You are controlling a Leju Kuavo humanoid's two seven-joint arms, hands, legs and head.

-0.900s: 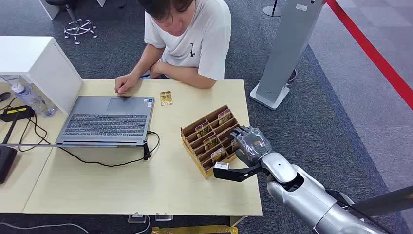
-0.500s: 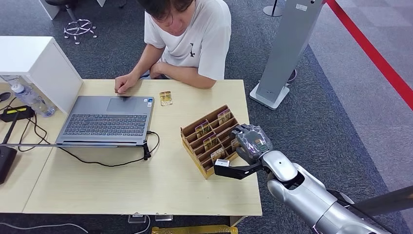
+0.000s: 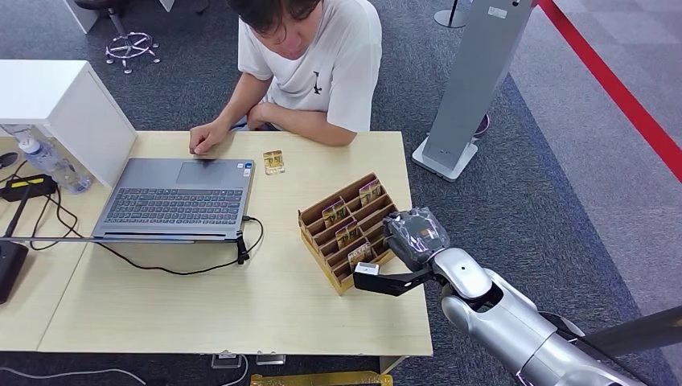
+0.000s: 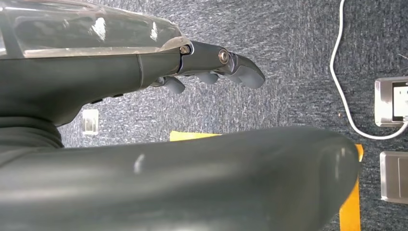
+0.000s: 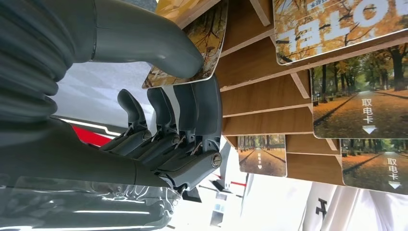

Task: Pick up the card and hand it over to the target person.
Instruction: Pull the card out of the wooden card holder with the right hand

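A wooden card rack (image 3: pixel 325 239) stands on the table's right part, with autumn-picture cards (image 3: pixel 371 191) upright in its slots. My right hand (image 3: pixel 412 235) is at the rack's right end. In the right wrist view its thumb (image 5: pixel 144 43) presses one card (image 5: pixel 209 45) against the fingers (image 5: pixel 192 115) behind it, at the edge of the rack (image 5: pixel 260 62). Other cards (image 5: pixel 356 101) stay in their slots. One more card (image 3: pixel 273 162) lies flat near the seated person (image 3: pixel 322 72) in a white shirt. My left hand (image 4: pixel 120 72) hangs over the carpet, holding nothing.
An open laptop (image 3: pixel 177 197) with a black cable sits at the table's left, beside a white box (image 3: pixel 56 104) and a water bottle (image 3: pixel 48 161). A grey pillar stand (image 3: pixel 474 80) rises right of the table. A red floor line (image 3: pixel 611 80) runs at the far right.
My right hand has shifted very slightly at the rack's end. The person, the laptop and the flat card are where they were.
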